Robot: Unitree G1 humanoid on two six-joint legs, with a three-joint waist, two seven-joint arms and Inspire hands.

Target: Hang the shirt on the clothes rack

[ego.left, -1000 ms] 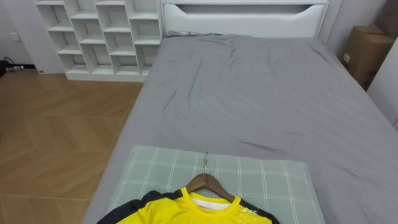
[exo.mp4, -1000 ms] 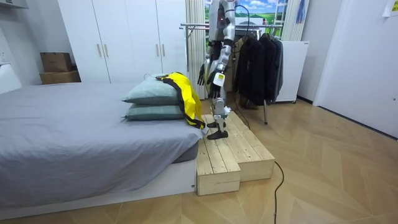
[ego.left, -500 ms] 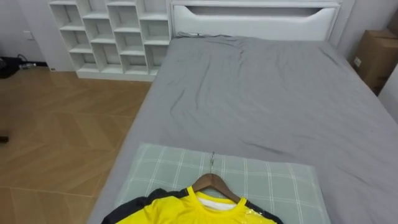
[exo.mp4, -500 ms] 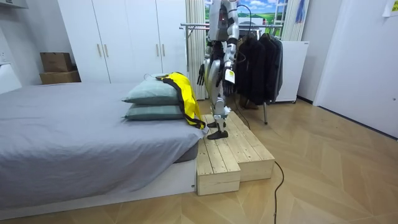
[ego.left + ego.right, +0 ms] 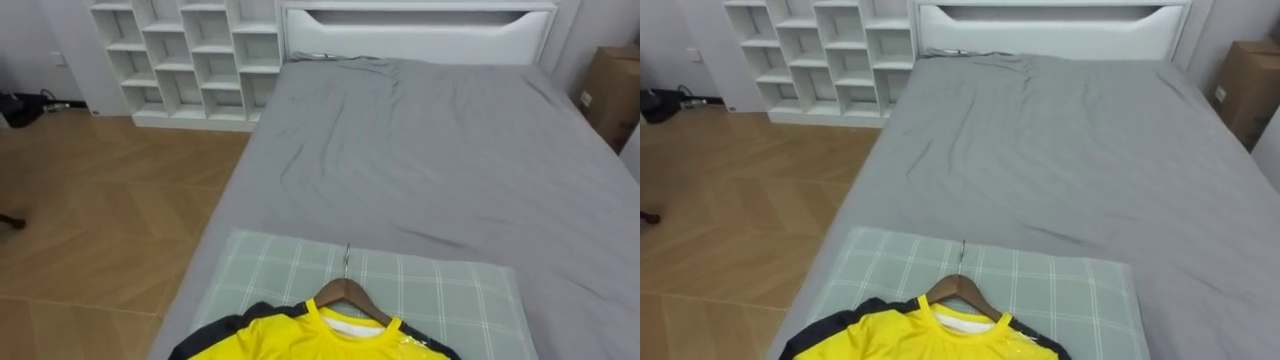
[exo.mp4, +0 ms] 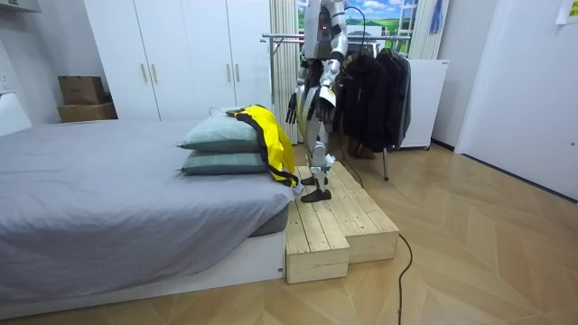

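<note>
The yellow shirt [image 5: 300, 345] is laid on its wooden hanger [image 5: 345, 297] across the checked pillow [image 5: 440, 290] on the bed [image 5: 430, 150]. The left hand [image 6: 318, 104] and right hand [image 6: 293, 106] are held low; their fingers cannot be made out. If cloth alone were seized, the shirt could be dragged off the hanger.

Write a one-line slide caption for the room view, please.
Robot on wooden platform beside the bed, yellow shirt draped over stacked pillows, dark clothes hanging behind.
</note>
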